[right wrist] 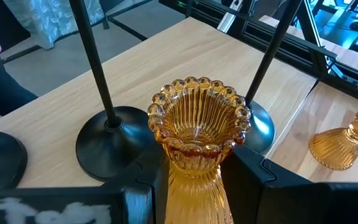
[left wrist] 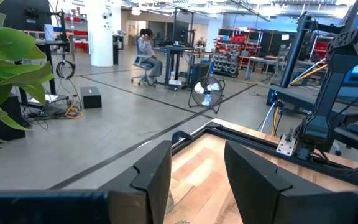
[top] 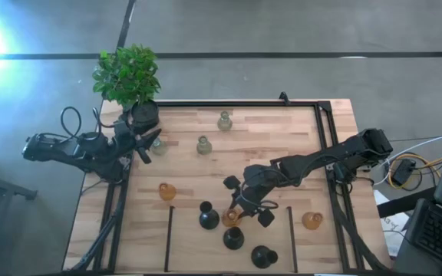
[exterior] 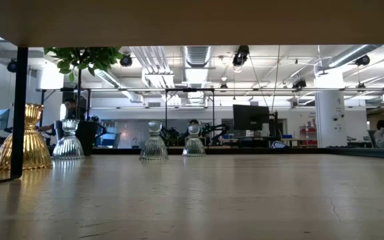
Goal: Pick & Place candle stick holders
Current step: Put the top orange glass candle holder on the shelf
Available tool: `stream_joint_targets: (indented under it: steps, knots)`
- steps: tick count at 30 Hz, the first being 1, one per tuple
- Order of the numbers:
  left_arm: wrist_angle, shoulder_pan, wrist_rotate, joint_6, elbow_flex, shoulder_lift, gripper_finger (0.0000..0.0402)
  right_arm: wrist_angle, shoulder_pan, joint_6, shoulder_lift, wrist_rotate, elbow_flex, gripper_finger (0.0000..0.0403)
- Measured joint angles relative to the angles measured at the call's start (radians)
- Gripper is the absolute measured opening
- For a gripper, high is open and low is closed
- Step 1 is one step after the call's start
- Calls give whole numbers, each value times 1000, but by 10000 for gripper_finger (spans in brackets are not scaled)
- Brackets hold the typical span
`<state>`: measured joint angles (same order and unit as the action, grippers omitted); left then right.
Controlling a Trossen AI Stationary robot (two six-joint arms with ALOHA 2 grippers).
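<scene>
Grey concrete floor [left wrist: 104, 124] (dark lines across it), white pillar [left wrist: 101, 31], ceiling lights.

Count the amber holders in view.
3 amber holders: one left of centre, one near the right edge, one clamped in the right gripper beside the black holders. The arm might hide more.

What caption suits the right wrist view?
Right gripper clamps a ribbed amber glass candle holder between two black disc-based stands.

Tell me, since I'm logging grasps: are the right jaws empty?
No: in the right wrist view the right gripper clamps an amber holder by its neck.
</scene>
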<state>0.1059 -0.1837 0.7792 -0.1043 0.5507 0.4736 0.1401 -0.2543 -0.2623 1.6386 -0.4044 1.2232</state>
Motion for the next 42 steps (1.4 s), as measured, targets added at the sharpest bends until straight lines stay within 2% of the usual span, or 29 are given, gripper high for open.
stream_joint_targets:
  steps: [9,19,42]
  knots:
    - [0,0,0,0,0,0,154,-6,23,14,0,2,0,107]
    - [0,0,0,0,0,0,154,-18,27,39,0,-44,0,106]
    - [0,0,0,0,0,0,154,-24,26,46,0,-39,-27,106]
